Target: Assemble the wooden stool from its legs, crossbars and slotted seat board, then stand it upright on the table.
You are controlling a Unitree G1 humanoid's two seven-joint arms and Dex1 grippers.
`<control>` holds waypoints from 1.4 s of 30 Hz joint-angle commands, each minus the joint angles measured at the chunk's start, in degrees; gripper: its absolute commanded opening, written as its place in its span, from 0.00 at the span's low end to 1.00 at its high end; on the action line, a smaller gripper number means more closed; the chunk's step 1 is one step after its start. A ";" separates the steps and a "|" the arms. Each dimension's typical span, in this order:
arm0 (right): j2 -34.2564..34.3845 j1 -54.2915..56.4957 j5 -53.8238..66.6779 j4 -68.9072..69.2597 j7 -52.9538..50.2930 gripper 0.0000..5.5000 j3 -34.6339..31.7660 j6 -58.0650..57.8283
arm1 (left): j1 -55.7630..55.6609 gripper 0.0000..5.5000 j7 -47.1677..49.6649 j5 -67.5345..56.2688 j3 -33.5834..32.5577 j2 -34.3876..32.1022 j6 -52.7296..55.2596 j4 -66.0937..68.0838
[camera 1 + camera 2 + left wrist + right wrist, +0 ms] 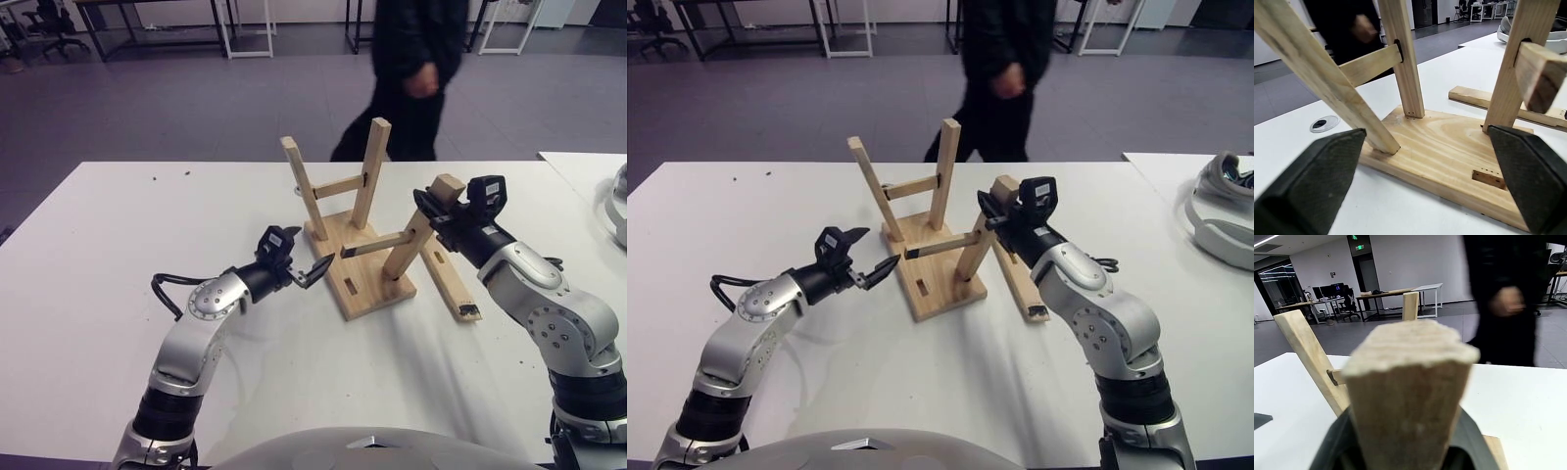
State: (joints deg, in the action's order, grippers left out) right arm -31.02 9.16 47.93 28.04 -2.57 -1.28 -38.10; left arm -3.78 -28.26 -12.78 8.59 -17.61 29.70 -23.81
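Half done, by my judgement: centre-left, the left gripper (312,247) gapes wide just beside the upturned seat board (364,291), where two legs (371,172) and a crossbar (339,185) stand. Right of centre, the right gripper (443,201) clamps the third leg (409,245). Farther right a loose wooden piece (452,279) lies unfitted.

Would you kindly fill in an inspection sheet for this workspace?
Surface: white table.
Job's things: seat board lies flat; two legs joined by a crossbar stand on it; held leg leans on it; loose leg lies beside it.
Clutter: dark specks, far left.
Grippers: left gripper open near the board; right gripper shut on the held leg's top.
Cables: black cable loops behind the left gripper.
Surroundings: white headset on the neighbouring table.
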 commanded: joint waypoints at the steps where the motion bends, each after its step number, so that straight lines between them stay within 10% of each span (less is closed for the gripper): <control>1: 0.73 -0.79 -2.12 -0.69 0.35 0.19 -0.93 -2.89 | -0.84 0.83 1.00 0.85 -1.35 -1.37 0.65 0.25; 8: 3.89 0.88 0.93 5.85 2.26 0.45 -5.65 -1.73 | -0.55 0.83 0.93 0.46 -2.03 -2.31 0.41 0.62; 14: -2.15 14.30 13.91 1.98 3.89 0.66 -23.18 0.59 | 0.23 0.83 0.96 0.23 -3.68 -3.15 -0.40 1.27; 17: -4.85 11.96 7.66 -5.58 3.40 0.77 -19.31 -4.07 | 0.14 0.83 1.24 0.67 -3.52 -3.04 -0.82 1.65; 28: -5.35 -10.26 -13.65 -16.91 11.44 0.77 -0.51 -9.86 | -1.37 0.83 2.81 0.86 -3.71 -2.78 -0.65 2.85; 42: 1.36 -1.33 -23.26 -19.72 9.83 0.38 -11.86 7.11 | -13.33 0.83 7.22 -20.61 -14.64 6.42 7.72 -5.10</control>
State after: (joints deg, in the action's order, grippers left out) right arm -28.30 0.97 26.33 7.34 7.20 -8.47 -37.50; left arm -11.69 -23.46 -26.65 -2.53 -13.59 34.33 -26.27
